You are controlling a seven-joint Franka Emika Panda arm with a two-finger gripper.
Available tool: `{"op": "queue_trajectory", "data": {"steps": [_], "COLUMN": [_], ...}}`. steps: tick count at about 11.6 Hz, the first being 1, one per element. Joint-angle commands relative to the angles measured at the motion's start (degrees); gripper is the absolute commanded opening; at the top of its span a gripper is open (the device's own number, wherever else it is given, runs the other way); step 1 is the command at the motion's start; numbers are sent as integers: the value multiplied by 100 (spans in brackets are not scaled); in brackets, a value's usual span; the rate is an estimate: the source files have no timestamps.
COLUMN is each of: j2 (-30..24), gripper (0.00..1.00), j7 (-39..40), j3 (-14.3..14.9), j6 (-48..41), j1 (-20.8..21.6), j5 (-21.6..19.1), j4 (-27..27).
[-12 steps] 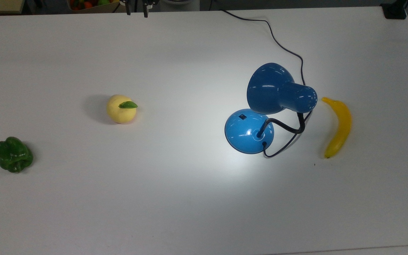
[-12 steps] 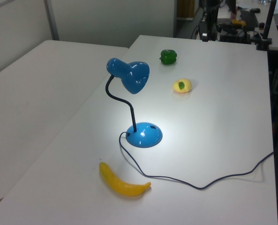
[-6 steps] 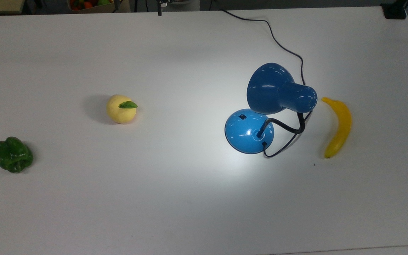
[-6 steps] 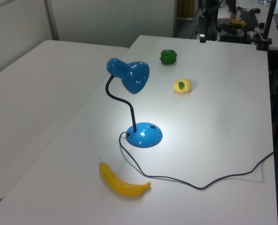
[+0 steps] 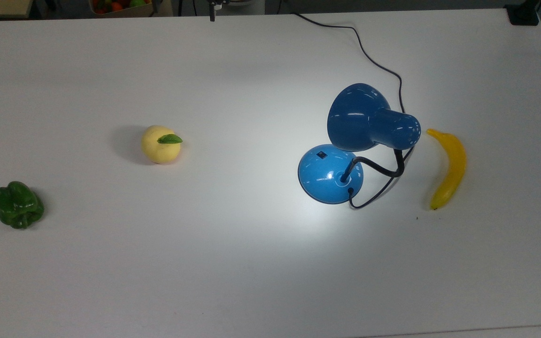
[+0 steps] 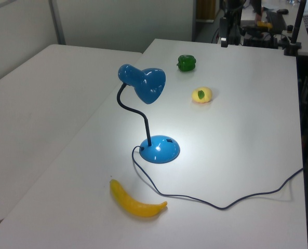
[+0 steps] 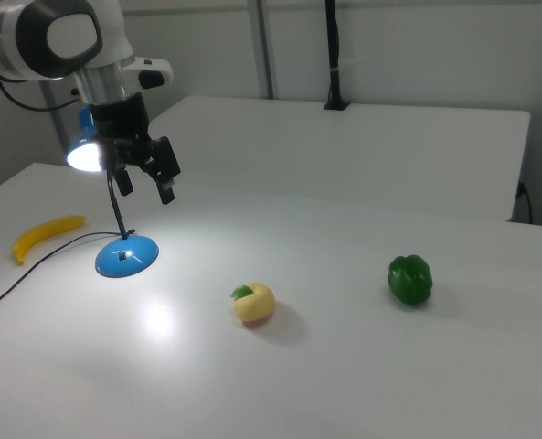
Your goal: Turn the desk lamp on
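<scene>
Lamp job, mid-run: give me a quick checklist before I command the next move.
1. Lamp lit: ok, shade glows in the right view, bright pool on the table.
2. Gripper off the lamp: ok, raised above the table.
3. Fingers empty: ok, open, nothing held.
4. Lamp standing on its base: ok.
5. Cord away from the gripper: ok, trails across the table.
6. Banana, peach, pepper apart from the lamp: ok.
</scene>
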State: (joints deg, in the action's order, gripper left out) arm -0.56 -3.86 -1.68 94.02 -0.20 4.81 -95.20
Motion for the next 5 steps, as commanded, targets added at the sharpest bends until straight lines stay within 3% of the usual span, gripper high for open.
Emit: {"op": "queue_trajectory", "data": {"steps": [1, 2, 5], "j2": [47, 47, 38], "gripper": [100, 100, 100], "j7": [-141, -141, -141], "j3": [333, 518, 555], "j6": [-208, -182, -191], "j1": [388, 598, 601], "j5": [-77, -77, -77], "j4": [142, 142, 142]}}
